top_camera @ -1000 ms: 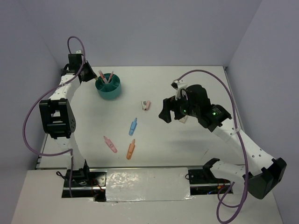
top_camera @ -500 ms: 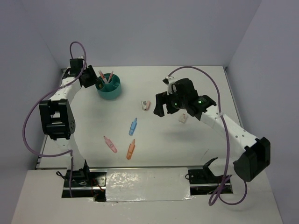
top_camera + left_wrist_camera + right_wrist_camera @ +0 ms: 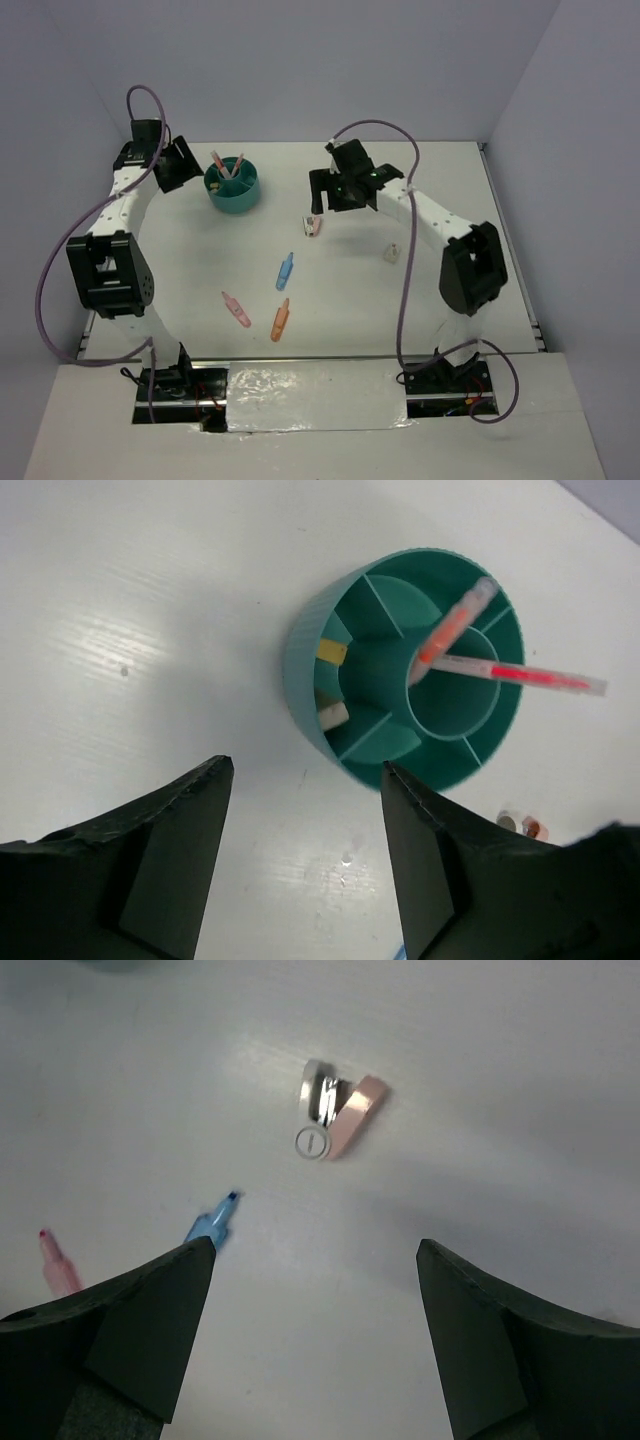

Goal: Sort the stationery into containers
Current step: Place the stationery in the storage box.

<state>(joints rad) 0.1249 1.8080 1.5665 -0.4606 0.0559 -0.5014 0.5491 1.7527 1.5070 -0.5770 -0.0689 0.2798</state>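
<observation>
The teal organiser stands at the far left with two orange pens in its central cup. My left gripper hovers just left of it, open and empty. In the left wrist view the organiser's rim lies ahead of the left gripper, with pens in the cup and small erasers in a ring compartment. My right gripper hangs open above a pink and silver clip, also seen from the right wrist as clip ahead of the right gripper.
A blue marker, a pink marker and an orange marker lie on the table's middle. A small tan eraser sits to the right. The blue marker lies near my right gripper's left finger.
My left gripper opened and drew back left from the organiser. The right arm swung far left and away, from near the tan eraser to above the clip.
</observation>
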